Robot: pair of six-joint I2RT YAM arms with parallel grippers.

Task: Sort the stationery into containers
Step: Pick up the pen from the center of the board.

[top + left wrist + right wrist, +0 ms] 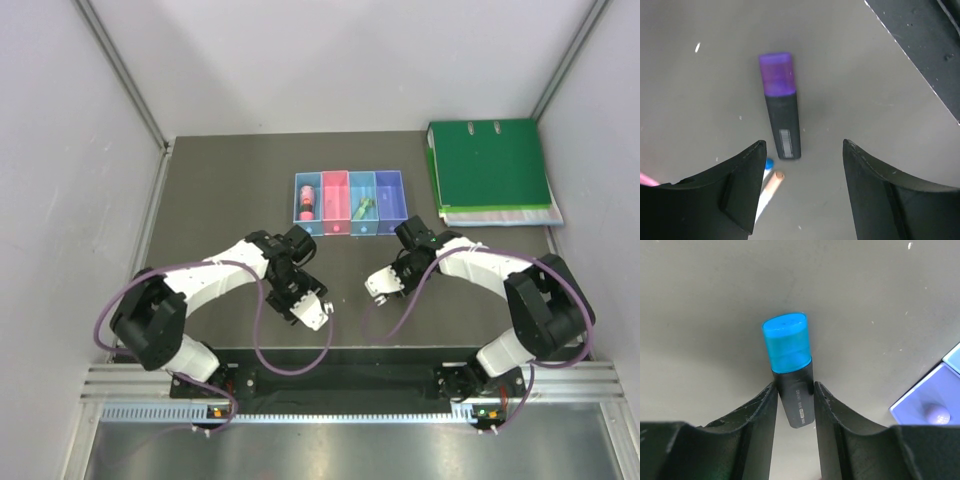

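Observation:
My right gripper (794, 387) is shut on a black marker with a blue cap (790, 365), the cap sticking out past the fingertips just over the table. My left gripper (802, 145) is open above a black marker with a purple cap (781, 107) that lies flat on the table. Two thin white pens (769, 182) lie by its left finger (740, 185). Four bins stand in a row: light blue (307, 200) holding a pink item, pink (335, 203), blue (362, 205) holding a mint green item, and violet-blue (390, 198). Both grippers (312, 310) (382, 288) are in front of the row.
A large green ring binder (490, 165) lies at the back right on some papers. White walls close in the table on the left, back and right. A corner of the violet-blue bin (927, 405) shows to the right of my right gripper.

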